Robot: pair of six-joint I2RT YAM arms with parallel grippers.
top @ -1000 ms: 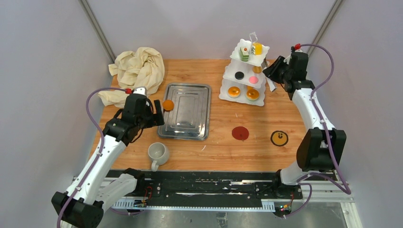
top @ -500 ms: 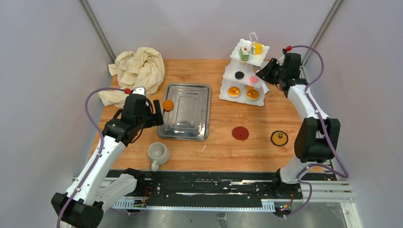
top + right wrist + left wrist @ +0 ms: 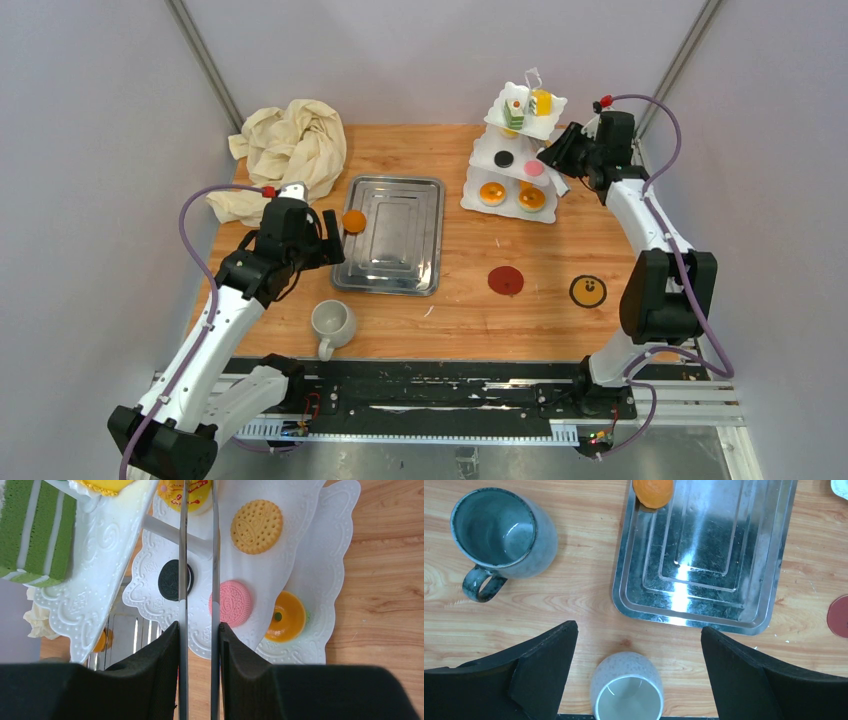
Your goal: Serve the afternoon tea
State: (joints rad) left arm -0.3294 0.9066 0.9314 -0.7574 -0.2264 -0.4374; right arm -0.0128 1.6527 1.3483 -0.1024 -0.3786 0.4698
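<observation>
The white three-tier stand [image 3: 478,160] stands at the back right with a green-layered cake [image 3: 514,112], a black cake [image 3: 504,159], a pink cake [image 3: 533,168] and orange tarts [image 3: 491,193]. My right gripper [image 3: 562,152] is shut on steel tongs [image 3: 183,555], whose blades reach over the middle tier between the black cake [image 3: 170,580] and the pink cake [image 3: 232,602]. My left gripper [image 3: 639,632] is open and empty above the off-white mug [image 3: 626,690]. The grey mug [image 3: 504,532] stands to its left. One orange cake [image 3: 353,221] sits on the tray's left edge.
The steel tray [image 3: 392,250] lies left of centre, and the cream cloth [image 3: 290,145] is bunched at the back left. A red coaster [image 3: 505,280] and a black-and-yellow coaster [image 3: 588,291] lie on the wood at the front right.
My right gripper has moved left with the tongs, up to the stand's middle tier. The left arm has not moved.
</observation>
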